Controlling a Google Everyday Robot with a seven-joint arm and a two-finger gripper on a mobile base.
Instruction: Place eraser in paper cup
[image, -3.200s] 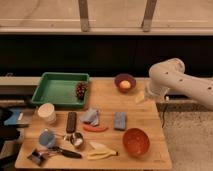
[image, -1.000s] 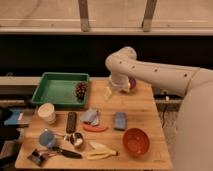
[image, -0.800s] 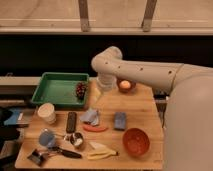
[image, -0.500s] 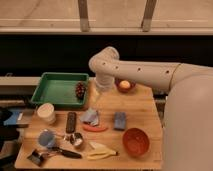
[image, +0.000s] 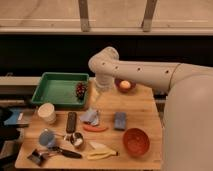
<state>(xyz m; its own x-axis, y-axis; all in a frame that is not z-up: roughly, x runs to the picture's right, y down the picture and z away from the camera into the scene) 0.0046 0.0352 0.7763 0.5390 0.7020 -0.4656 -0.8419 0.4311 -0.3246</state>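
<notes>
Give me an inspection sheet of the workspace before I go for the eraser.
Surface: wooden table, crowded.
Job's things: eraser lies flat beside the upright paper cup, not touching it, not in it.
Clutter: green tray, blue sponge, orange bowl, blue cup, black-handled tool.
Grippers: gripper open, empty, hovering by the tray's right edge, farther back than the eraser.
Cables: nothing seen.
Surroundings: dark wall behind the table.
</notes>
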